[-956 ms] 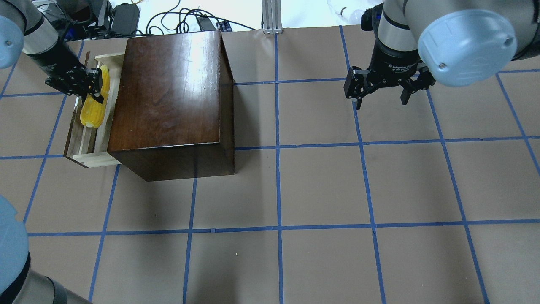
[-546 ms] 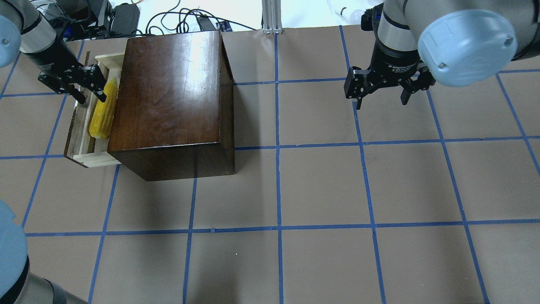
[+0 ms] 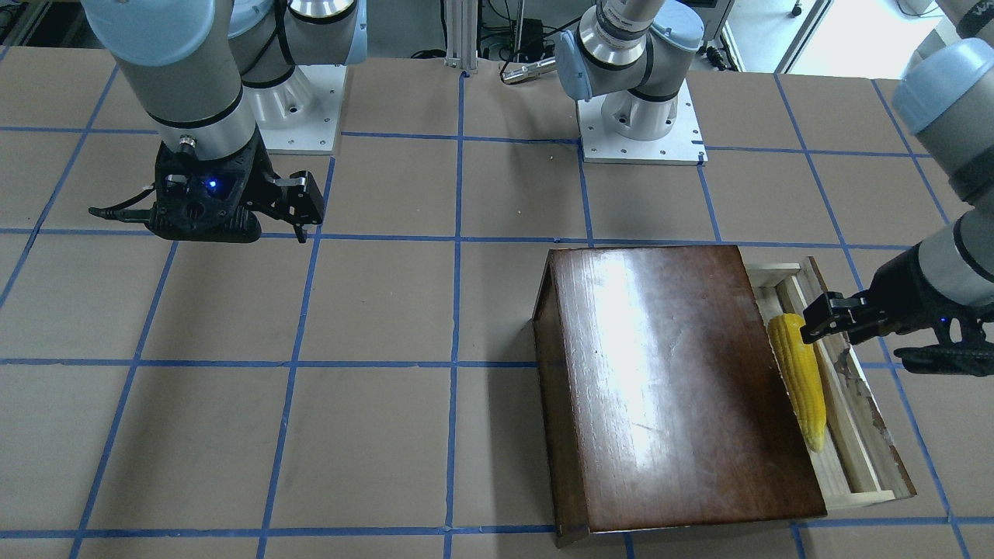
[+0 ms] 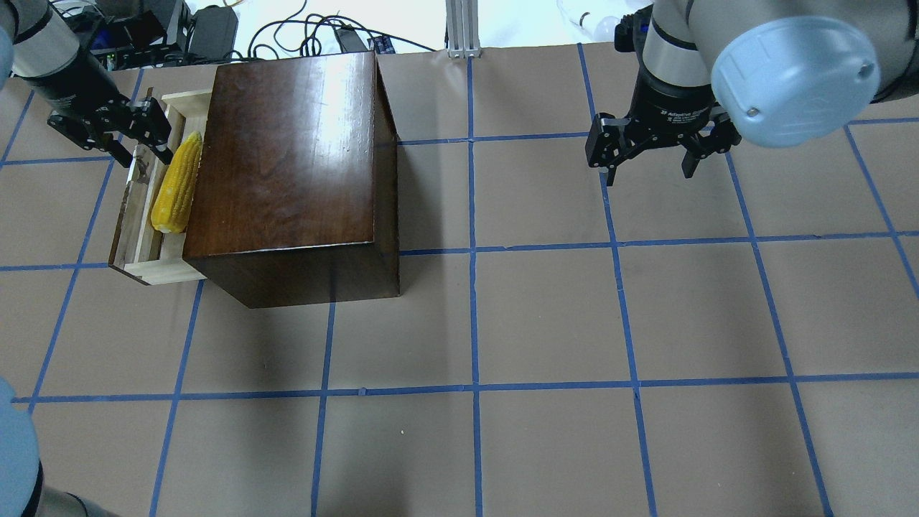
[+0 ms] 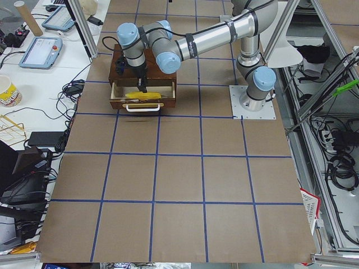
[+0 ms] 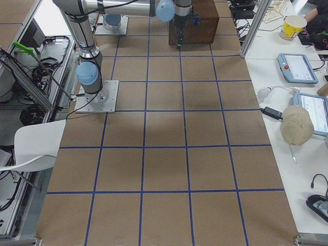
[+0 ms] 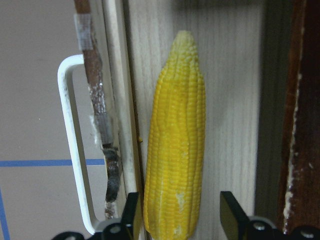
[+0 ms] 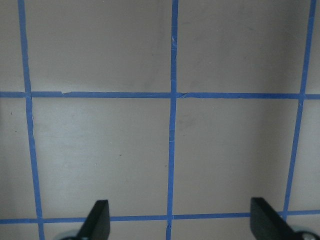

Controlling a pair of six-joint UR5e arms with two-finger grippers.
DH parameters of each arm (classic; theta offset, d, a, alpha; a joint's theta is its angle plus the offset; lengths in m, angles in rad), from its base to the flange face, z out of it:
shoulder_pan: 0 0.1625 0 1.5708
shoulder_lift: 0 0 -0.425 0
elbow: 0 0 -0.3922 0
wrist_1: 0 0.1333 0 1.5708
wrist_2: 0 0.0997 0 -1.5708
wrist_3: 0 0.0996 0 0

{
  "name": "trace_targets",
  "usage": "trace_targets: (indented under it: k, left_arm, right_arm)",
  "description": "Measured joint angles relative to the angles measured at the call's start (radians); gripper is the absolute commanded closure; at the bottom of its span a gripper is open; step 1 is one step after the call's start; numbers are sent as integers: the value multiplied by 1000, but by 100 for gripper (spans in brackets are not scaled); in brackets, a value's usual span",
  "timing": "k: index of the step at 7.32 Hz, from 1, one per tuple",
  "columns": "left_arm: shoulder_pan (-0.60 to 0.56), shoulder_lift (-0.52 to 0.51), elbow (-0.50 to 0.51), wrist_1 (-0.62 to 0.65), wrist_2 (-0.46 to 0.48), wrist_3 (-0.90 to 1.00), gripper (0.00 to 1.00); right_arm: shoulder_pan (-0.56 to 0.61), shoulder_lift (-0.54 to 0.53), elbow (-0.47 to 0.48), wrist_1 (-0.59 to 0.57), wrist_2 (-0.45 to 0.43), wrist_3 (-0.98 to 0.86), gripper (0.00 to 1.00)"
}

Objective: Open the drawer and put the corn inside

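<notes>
The drawer (image 4: pixel 140 240) stands pulled out of the dark brown box (image 4: pixel 287 151) on the table's left. The yellow corn (image 4: pixel 177 185) lies loose on the drawer's pale floor (image 7: pixel 235 100), close against the box, with its tapered tip toward the far end. My left gripper (image 4: pixel 141 152) hovers open over the drawer's far end, its fingers apart on either side of the corn's thick end (image 7: pixel 177 145) without touching it. My right gripper (image 4: pixel 650 172) hangs open over bare table at the far right, holding nothing.
A white wire handle (image 7: pixel 70 150) sits on the drawer's worn front panel. Cables and electronics (image 4: pixel 215 29) lie beyond the table's far edge. Blue tape lines grid the brown table (image 4: pixel 546 316). The robot bases (image 3: pixel 641 132) stand at the table's robot side.
My left gripper has let go of the corn and drawn back up. The corn has settled flat in the drawer, against the box. The right arm has not moved.
</notes>
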Motion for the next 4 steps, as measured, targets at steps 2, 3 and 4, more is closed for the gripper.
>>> trace_targets:
  k: [2, 3, 4]
  left_arm:
    - [-63, 78, 0, -50, -1, -64, 0]
    - [-123, 115, -1, -61, 2, -128, 0]
    - [-190, 149, -4, -74, 4, -187, 0]
  right_arm:
    - [0, 0, 0, 0, 0, 0, 0]
    - [0, 0, 0, 1, 0, 0, 0]
    - [0, 0, 0, 1, 1, 0, 0]
